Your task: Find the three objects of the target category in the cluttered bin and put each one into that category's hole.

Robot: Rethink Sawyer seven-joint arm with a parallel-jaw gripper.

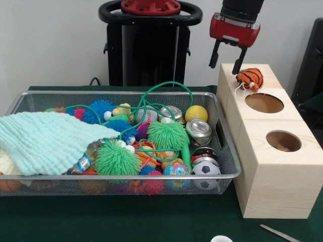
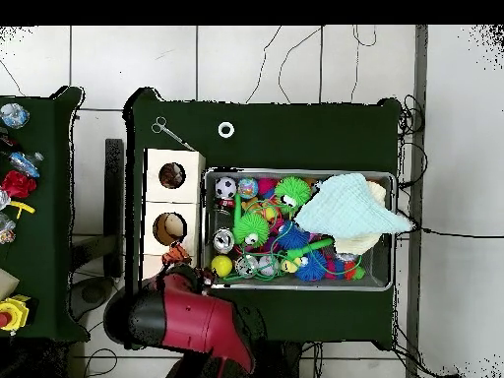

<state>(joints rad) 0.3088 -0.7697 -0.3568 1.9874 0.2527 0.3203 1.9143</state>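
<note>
So the little orange-and-black striped plush (image 1: 250,77), some kind of tiger toy with a white string or tag dangling off it, is sitting on top of the wooden box (image 1: 272,186) at its far end, right where the farthest hole would be, so it looks like it's perched on or half in that hole rather than dropped through. The pincer (image 1: 228,59) is hanging just above and slightly to the side of it, fingers spread and holding nothing, so I'm reading this as the drop-off step for one of the target items. I'd guess the next move calls for either nudging the plush down so it actually falls in, or lifting clear and swinging over to the bin (image 1: 226,174) to dig for another one. The box is pale raw pine, blocky, with round holes cut in the top; the nearest hole (image 1: 283,140) has something small showing inside. The bin is silver wire mesh, sitting just beside the box on the dark green surface (image 1: 151,217), and it's packed: spiky rubbery puffer balls in green (image 1: 115,159) and blue, a smooth yellow ball (image 1: 196,113), a mini soccer ball (image 1: 206,168), shiny metal tins (image 1: 198,129), a looping green cord (image 1: 166,93), and a soft, waffle-textured mint cloth (image 1: 45,141) draping over one end, hiding whatever's under it.
</note>
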